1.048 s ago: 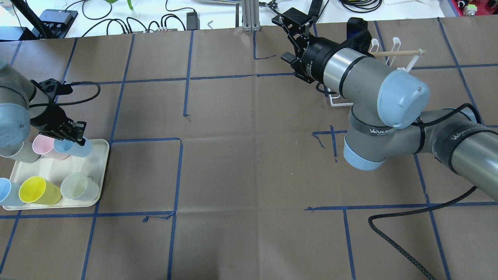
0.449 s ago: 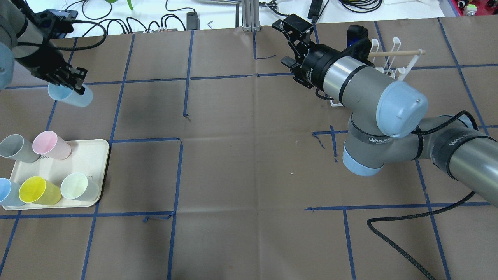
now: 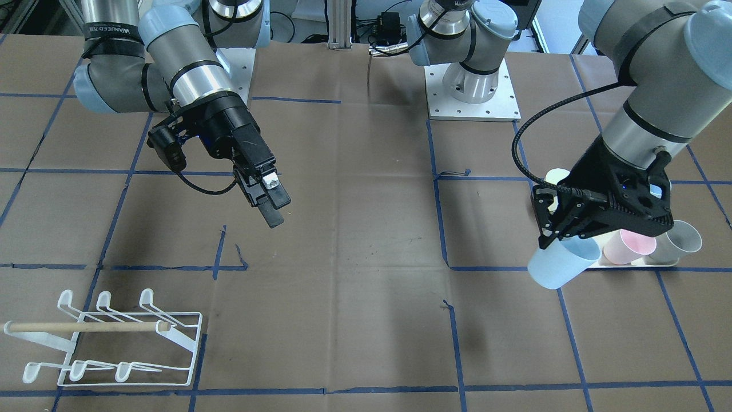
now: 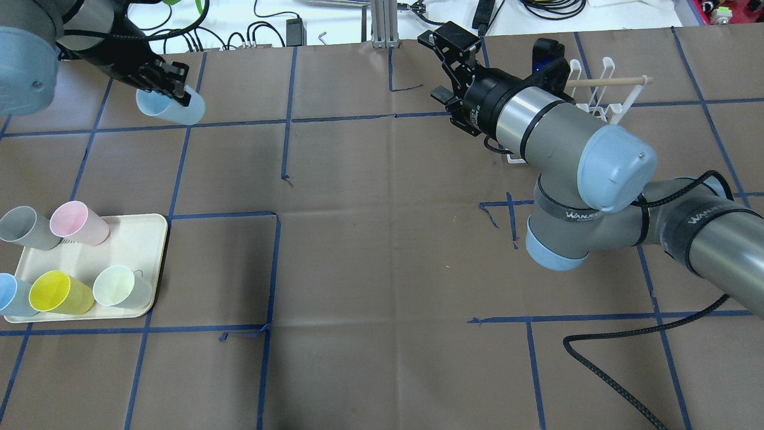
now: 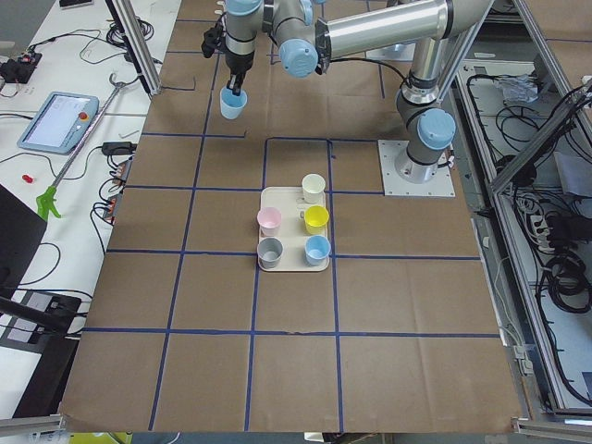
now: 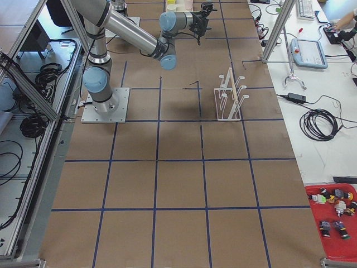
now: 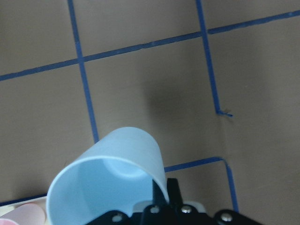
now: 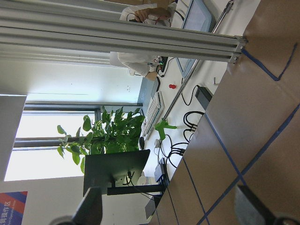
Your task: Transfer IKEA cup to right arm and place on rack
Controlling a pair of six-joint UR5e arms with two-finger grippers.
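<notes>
- While the left claw (image 4: 170,88) hangs over the bench (image 4: 382,239), it pinches a pale blue cup (image 4: 173,108) by the wall at its rim. The cup is tilted, lifted clear of the brown paper and off the cream tray (image 4: 146,236).
- From the left wrist camera you look straight into the cup's open mouth, with blue tape lines crossing the bench below it.
- Across the bench, the right arm (image 4: 567,137) reaches forward with its claw (image 4: 440,65) spread wide, well apart from the cup.
- Just beyond that arm's wrist stands the white wire rack (image 4: 604,74), with a wooden dowel (image 4: 621,80) lying across its top.
- Black straps (image 4: 572,213) wrapped around the right arm carry pale lettering that begins "WANJEE"; the rest I cannot read.
- Five cups stand on the tray: a grey cup (image 4: 24,227), a pink cup (image 4: 74,222), a yellow cup (image 4: 57,292), a pale green cup (image 4: 119,286) and a second blue cup (image 4: 9,295) at the view's edge.
- A black cable (image 4: 621,382) trails over the bench near the right arm.
</notes>
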